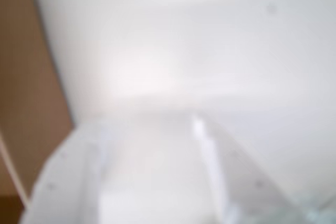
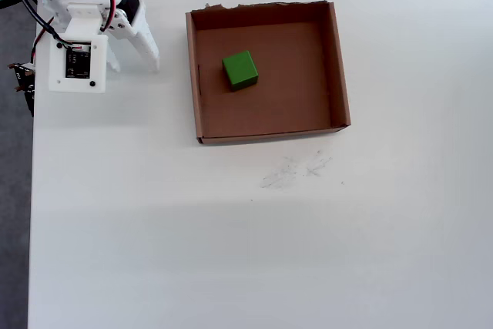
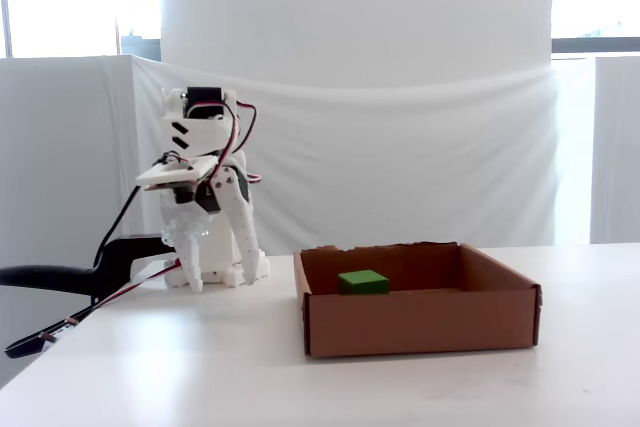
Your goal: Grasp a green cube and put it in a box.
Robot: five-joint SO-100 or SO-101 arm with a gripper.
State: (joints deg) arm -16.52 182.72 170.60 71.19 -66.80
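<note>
The small, solid, bright-green cube (image 2: 240, 70) sits flat on the plain brown floor of the shallow square cardboard box (image 2: 339, 67), left of centre and towards the far wall in the overhead view, clear of every wall; the fixed view shows it (image 3: 363, 282) low inside the box (image 3: 420, 322), its top below the rim. Judging from this, the placing step looks done and the white plastic arm is folded up at its base, well apart from the box. The end effector (image 2: 137, 50) hangs tip-down over the white desk (image 2: 231, 252) just left of the box, and holds nothing; its two white fingers (image 3: 243, 247) stand a little apart, with a gap between their tips. The wrist view is badly blurred: pale finger shapes fill the lower half and a brown slab along the left edge is probably the box wall. If anything is left, the next move calls only for the arm to settle at rest without brushing the near box wall. The cardboard is matte with a ragged far edge and low thin walls; the cube has crisp edges and plain smooth faces; the desk is smooth and white, with faint grey scuffs (image 2: 296, 171) in front of the box.
</note>
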